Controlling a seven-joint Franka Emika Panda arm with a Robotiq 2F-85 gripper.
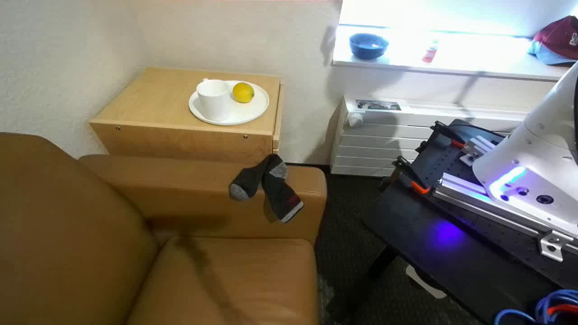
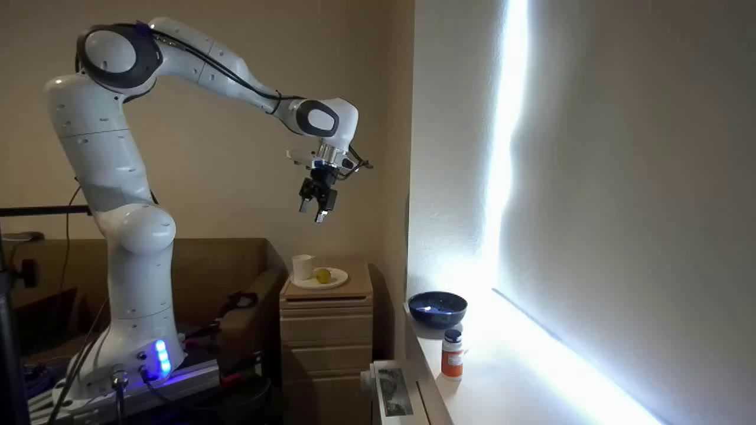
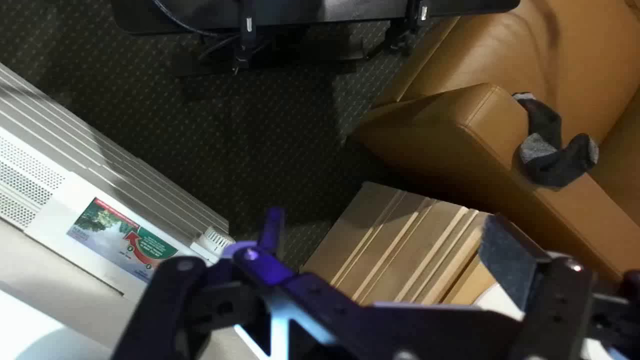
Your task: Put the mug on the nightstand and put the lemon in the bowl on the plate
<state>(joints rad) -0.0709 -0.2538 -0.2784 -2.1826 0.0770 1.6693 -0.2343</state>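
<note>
white mug (image 1: 214, 103) stands upright on the plate (image 1: 248, 111) atop the nightstand (image 1: 151, 99), long axis vertical, handle toward the window wall (image 1: 307, 67); lemon (image 1: 243, 92) beside it, axis unclear. blue bowl (image 1: 369, 46) opens upward on the windowsill (image 1: 474, 58). gripper (image 2: 312, 212) has its fingers spread.

I've got a smooth white arm (image 2: 109, 159), dark grey rings (image 2: 149, 59) round oval white caps (image 2: 110, 51), black cables (image 2: 227, 72) along the forearm (image 2: 221, 84). Blue lights (image 2: 162, 357) on the base (image 2: 121, 354). Silver collar (image 2: 328, 153), black claw (image 2: 312, 211), pale metallic fingertips (image 2: 321, 216).
</note>
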